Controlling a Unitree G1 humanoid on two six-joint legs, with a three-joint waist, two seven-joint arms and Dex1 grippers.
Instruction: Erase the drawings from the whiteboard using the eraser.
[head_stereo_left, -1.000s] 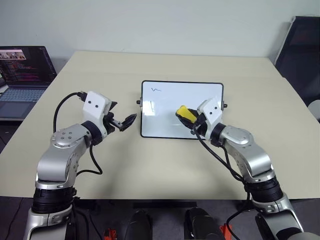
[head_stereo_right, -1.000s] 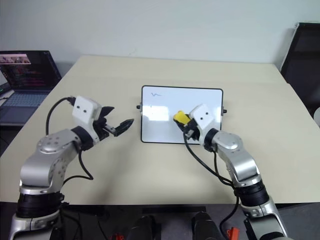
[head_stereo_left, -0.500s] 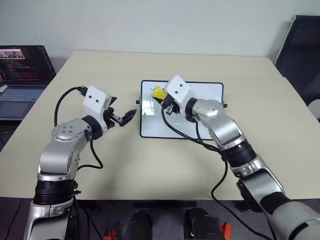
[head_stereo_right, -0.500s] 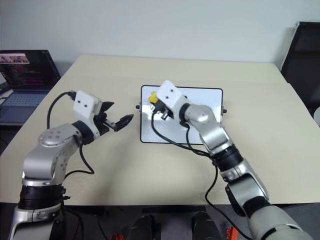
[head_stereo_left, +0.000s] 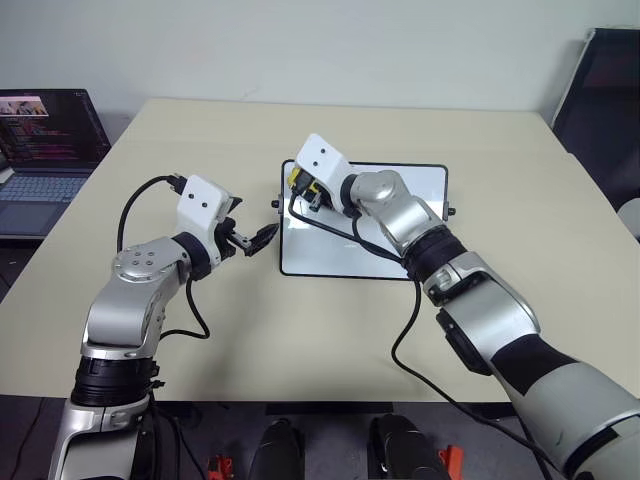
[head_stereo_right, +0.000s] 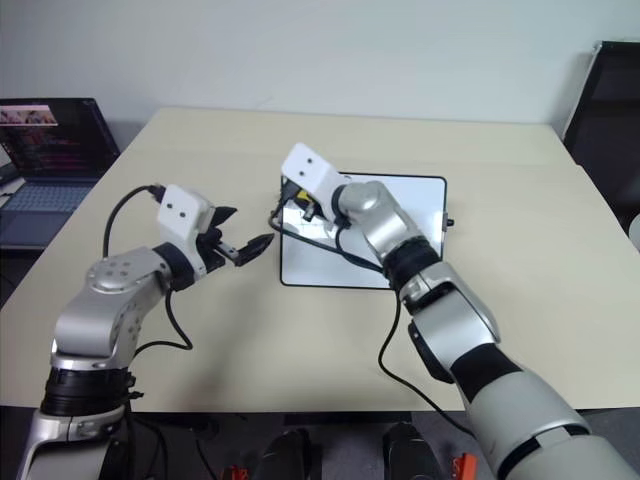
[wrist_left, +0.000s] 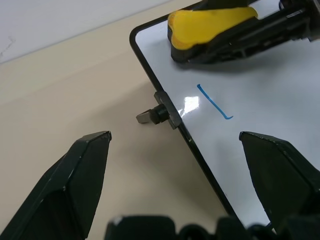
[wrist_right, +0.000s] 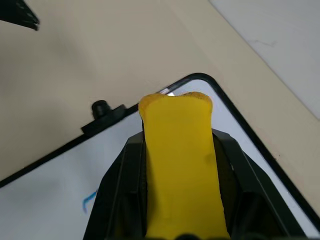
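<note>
The whiteboard (head_stereo_left: 385, 240) lies flat in the middle of the tan table. My right gripper (head_stereo_left: 303, 184) is shut on the yellow eraser (wrist_right: 177, 150), which sits low over the board's far left corner. The eraser's dark underside faces the board. A short blue stroke (wrist_left: 214, 102) of the drawings shows on the board near its left edge, just on the near side of the eraser. Only part of the squiggle shows. My left gripper (head_stereo_left: 264, 238) hovers open and empty just off the board's left edge, by the small black knob (wrist_left: 155, 115).
An open laptop (head_stereo_left: 45, 150) stands on a separate surface at the far left. A black chair (head_stereo_left: 600, 90) is at the back right. Bare table (head_stereo_left: 300, 330) stretches in front of the board to the near edge.
My right gripper has carried the eraser from the board's near right part across to its far left corner. The left gripper has stayed beside the board's left edge.
</note>
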